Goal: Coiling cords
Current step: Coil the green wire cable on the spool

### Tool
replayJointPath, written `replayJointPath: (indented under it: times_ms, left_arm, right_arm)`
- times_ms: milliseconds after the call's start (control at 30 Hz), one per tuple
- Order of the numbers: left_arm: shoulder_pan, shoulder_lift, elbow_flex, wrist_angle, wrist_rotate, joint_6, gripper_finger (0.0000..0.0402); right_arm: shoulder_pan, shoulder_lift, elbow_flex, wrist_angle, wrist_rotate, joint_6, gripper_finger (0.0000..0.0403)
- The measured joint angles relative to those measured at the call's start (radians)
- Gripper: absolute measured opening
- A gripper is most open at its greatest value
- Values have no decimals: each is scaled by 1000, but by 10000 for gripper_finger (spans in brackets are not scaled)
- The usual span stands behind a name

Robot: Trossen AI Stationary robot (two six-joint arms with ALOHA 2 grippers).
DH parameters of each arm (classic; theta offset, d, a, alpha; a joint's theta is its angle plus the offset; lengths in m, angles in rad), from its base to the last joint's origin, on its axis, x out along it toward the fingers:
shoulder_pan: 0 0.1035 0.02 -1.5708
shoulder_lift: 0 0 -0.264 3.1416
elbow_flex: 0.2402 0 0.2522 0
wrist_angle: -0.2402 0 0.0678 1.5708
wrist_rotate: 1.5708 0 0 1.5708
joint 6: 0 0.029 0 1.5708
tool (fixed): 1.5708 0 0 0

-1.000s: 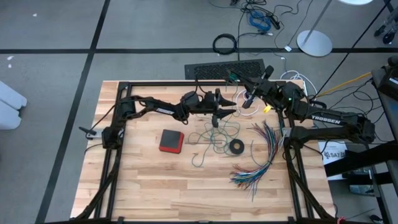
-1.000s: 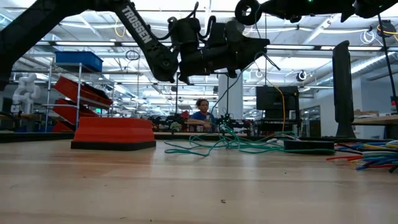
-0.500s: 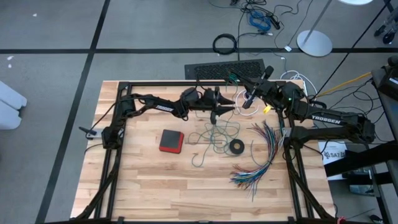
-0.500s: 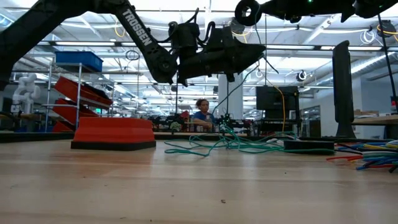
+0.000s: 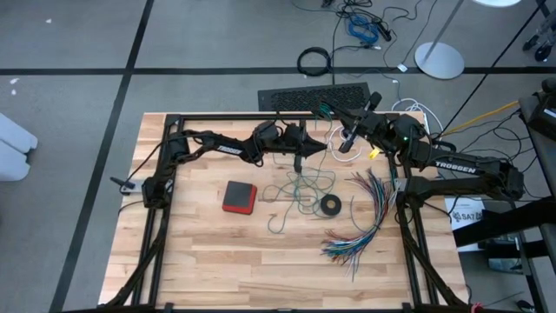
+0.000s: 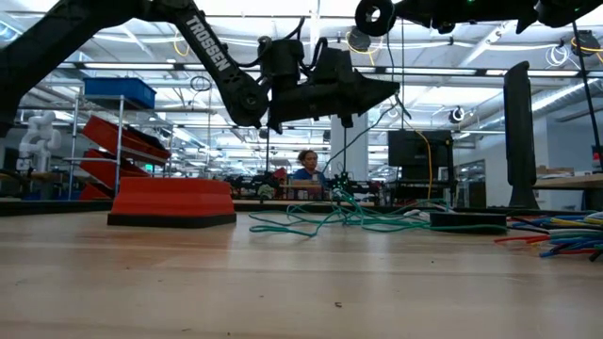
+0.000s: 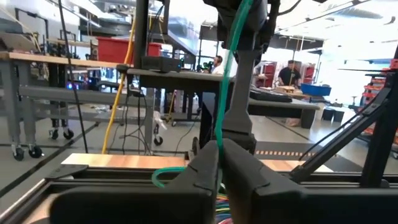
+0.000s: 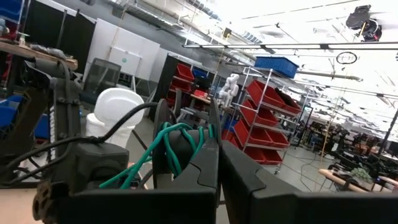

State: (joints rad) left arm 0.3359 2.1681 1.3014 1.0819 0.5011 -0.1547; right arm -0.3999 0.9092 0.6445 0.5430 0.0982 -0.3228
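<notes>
On the left of the wooden table (image 5: 200, 252) the left arm reaches across the far half, and its left gripper (image 5: 320, 148) hangs above the boards with the fingers drawn together on the teal-green cord (image 5: 300, 187). The left wrist view shows the cord (image 7: 225, 93) rising out from between the two closed fingers (image 7: 199, 177) and running up toward the other arm. In the low view the same gripper (image 6: 382, 88) is well above the tabletop, and a strand drops from it to the loose heap of teal cord (image 6: 349, 218) lying on the boards.

Below the gripper, near the table's middle, lies a red square box (image 5: 239, 196) with a dark base; whether it holds anything cannot be told. Just right of it the teal-green cord sprawls in loose loops, one end hooking toward the near edge. Beside the loops sits a small black ring (image 5: 330, 205), and right of that a fanned bundle of multicoloured wires (image 5: 365, 217).

Farther right, the right gripper (image 5: 333, 110) hovers over the table's far edge, its fingers pressed together. The right wrist view shows several turns of teal cord (image 8: 180, 146) wound around that gripper's fingers (image 8: 208, 155).
</notes>
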Motion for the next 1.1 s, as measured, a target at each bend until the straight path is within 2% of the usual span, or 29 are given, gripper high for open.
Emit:
replayJointPath:
  times_ms: [167, 467, 733, 833, 1000, 1100]
  left_arm:
    - [6, 0, 26, -15, -10, 3, 5]
    - [23, -1, 129, -274, -122, 57, 2]
    - [93, -1, 136, -294, -138, 3, 1]
    - [116, -1, 136, -304, -129, -23, 1]
    - [142, -23, 136, -362, -104, -17, 0]
    - [162, -47, 136, -419, -104, 12, 0]
  right_arm:
    - [0, 0, 0, 1, 0, 5, 0]
    - [1, 0, 0, 14, -53, 40, 0]
    - [1, 0, 0, -20, -53, 41, 0]
    - [1, 0, 0, -46, -36, 14, 0]
    - [0, 0, 0, -99, 63, -40, 0]
    - [0, 0, 0, -120, 68, -57, 0]
